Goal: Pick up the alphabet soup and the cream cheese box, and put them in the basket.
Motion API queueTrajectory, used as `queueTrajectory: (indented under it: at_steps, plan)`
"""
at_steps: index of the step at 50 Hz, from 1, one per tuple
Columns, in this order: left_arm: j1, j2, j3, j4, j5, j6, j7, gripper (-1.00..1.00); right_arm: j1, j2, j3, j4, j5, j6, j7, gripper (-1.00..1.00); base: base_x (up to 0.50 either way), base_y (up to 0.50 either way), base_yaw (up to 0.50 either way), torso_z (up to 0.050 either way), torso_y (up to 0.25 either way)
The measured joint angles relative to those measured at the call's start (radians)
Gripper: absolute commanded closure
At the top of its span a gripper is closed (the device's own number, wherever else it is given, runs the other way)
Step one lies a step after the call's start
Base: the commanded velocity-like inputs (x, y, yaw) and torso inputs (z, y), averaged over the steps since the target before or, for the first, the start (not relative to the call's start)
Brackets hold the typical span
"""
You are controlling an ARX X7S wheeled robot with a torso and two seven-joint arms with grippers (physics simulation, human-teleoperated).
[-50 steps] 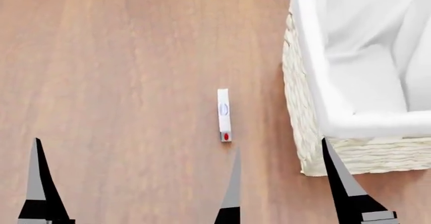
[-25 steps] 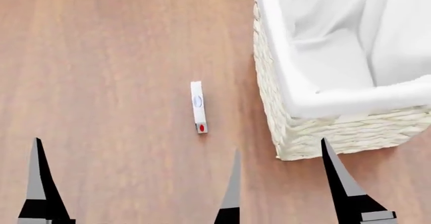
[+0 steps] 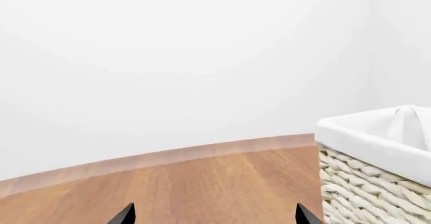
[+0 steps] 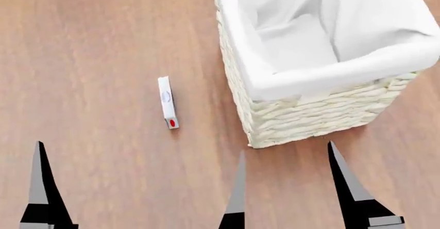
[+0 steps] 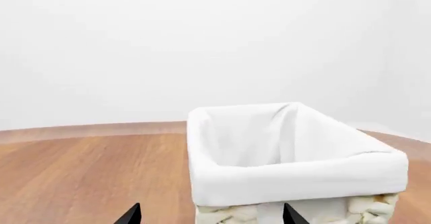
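A: Basket showing cream woven wicker w/ white cloth liner; floor showing warm brown wood grain.
B: Cream cheese box showing white, bluish print, red mark. Gripper fingers showing black & grey.

Robot body: only gripper fingers visible, all black with grey faces.
Left gripper and right gripper fingers are long, thin, pointed wedges; black bases, grey inner panels, no cables or markings visible.
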Motion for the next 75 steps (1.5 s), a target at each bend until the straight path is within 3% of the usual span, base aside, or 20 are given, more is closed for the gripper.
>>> queueTrajectory:
  at_steps: [29,45,60,67,75]
  plan:
    - [0.004,-0.008,0.006,0.002,-0.005,0.004,-0.009,-1.00,-0.003,0.010,-0.008,-0.008,-0.001,-0.002,0.008,-1.00,0.00,0.00,-0.33,0.000,0.000]
    - [0.003,-0.013,0.006,-0.005,-0.016,0.012,-0.011,-1.00,-0.001,0.013,-0.017,-0.013,-0.012,0.007,0.018,-1.00,0.00,0.00,-0.05,0.000,0.000]
    - [0.006,-0.017,0.005,-0.016,-0.032,0.032,-0.011,-1.00,-0.038,0.055,0.002,-0.164,0.021,0.161,0.072,-1.00,0.00,0.00,0.00,0.000,0.000]
    - [0.005,-0.019,0.007,-0.019,-0.040,0.035,-0.009,-1.00,-0.021,0.157,-0.018,-0.248,0.090,0.259,0.185,-1.00,0.00,0.00,0.00,0.000,0.000]
    - [-0.003,-0.020,0.013,-0.019,-0.051,0.030,-0.004,-1.00,0.230,0.416,-0.303,-0.294,0.312,0.251,0.505,-1.00,0.00,0.00,0.00,0.000,0.000]
